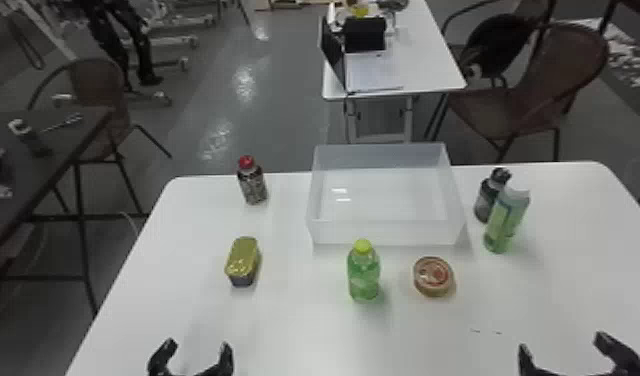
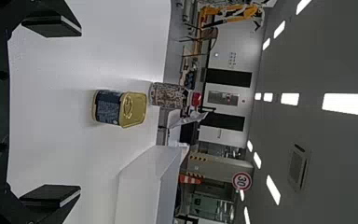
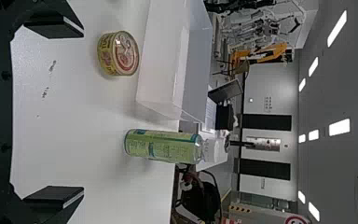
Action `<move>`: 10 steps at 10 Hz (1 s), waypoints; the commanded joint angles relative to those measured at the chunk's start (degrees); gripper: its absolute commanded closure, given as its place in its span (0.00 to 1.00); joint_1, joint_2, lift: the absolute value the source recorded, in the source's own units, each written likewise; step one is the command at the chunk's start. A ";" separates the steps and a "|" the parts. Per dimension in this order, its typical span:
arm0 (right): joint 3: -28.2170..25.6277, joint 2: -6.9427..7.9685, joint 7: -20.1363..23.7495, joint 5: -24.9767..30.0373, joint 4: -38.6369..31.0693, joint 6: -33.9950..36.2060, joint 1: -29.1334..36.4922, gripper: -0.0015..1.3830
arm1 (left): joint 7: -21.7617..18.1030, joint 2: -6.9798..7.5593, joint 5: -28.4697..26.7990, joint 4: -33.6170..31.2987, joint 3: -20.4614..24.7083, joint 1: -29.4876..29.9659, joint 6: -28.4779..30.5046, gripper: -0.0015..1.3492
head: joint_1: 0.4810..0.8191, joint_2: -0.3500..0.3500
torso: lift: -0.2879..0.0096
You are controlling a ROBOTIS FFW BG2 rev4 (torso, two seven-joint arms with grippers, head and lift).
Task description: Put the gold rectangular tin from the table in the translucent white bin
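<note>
Gold covers the top of the tin (image 1: 243, 261), which is a box shape with round corners. Its lid is shiny and a bit bumpy, with a pull ring (image 2: 128, 106) on it. The sides are dark blue with small pale print, and a gold edge runs around the bottom. It stands flat on the white table (image 1: 294, 330), to the left of the see-through bin (image 1: 384, 232) and well apart from it.

The left gripper (image 1: 198, 345) is wide open, and the tin sits out past its tips. The right gripper (image 1: 564, 341) is wide open too, near the front of the table.

A bottle with a red cap (image 1: 253, 184) stands behind the tin. A small green bottle (image 1: 364, 274) and a round can (image 1: 433, 276) are in front of the bin. To the right of the bin are a tall green bottle (image 1: 506, 220) and a dark bottle (image 1: 485, 199).
</note>
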 commanded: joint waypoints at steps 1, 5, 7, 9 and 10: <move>-0.04 0.00 0.00 -0.03 0.00 0.01 -0.08 0.08 | 0.03 -0.24 0.24 -0.01 0.00 0.00 -0.03 0.09 | 0.63 0.74 | 0.87; -0.04 0.09 0.18 -0.21 0.18 0.36 -0.17 0.08 | 0.20 -0.24 0.24 0.70 0.09 -0.35 -0.82 0.09 | 0.63 0.75 | 0.87; -0.04 0.09 0.26 -0.47 0.35 0.45 -0.17 0.08 | 0.20 -0.24 -1.26 0.87 -0.09 -1.06 1.55 0.09 | 0.63 0.74 | 0.87; -0.04 0.09 0.26 -0.73 0.61 0.45 -0.26 0.08 | 0.20 -0.24 -4.33 1.31 0.88 -3.08 4.01 0.09 | 0.63 0.73 | 0.87; -0.04 0.09 0.35 -0.73 0.70 0.45 -0.35 0.08 | 0.20 -0.24 -6.18 1.49 1.40 -4.48 6.12 0.09 | 0.63 0.72 | 0.87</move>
